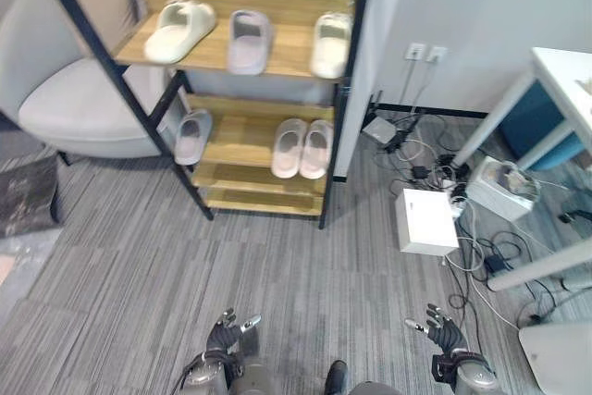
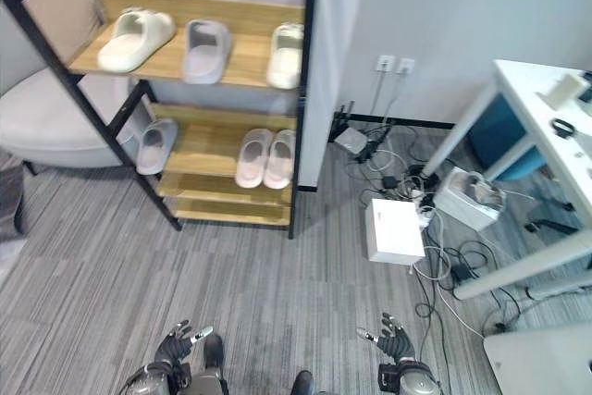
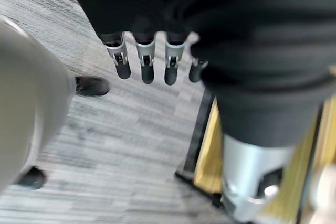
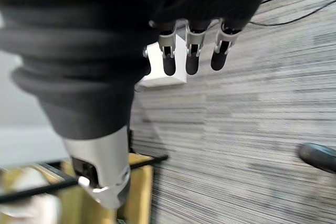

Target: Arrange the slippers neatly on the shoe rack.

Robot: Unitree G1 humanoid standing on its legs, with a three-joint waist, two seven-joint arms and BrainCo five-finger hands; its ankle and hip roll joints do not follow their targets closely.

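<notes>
The wooden shoe rack (image 1: 277,53) with a black frame stands ahead. On its top shelf lie a cream slipper (image 1: 180,29), a grey slipper (image 1: 250,41) and another cream slipper (image 1: 331,43). The middle shelf carries a grey slipper (image 1: 192,135) at its left end and a pink pair (image 1: 302,147) side by side. My left hand (image 1: 225,338) and right hand (image 1: 444,332) hang low over the carpet, far from the rack, both open and holding nothing. Straight fingers (image 3: 146,61) show in the left wrist view, and fingers (image 4: 192,51) in the right wrist view.
A grey armchair (image 1: 74,99) stands left of the rack. To the right are a white box (image 1: 425,221), a tangle of cables (image 1: 435,168), another device (image 1: 502,187) and a white table (image 1: 564,80). Grey carpet lies between me and the rack.
</notes>
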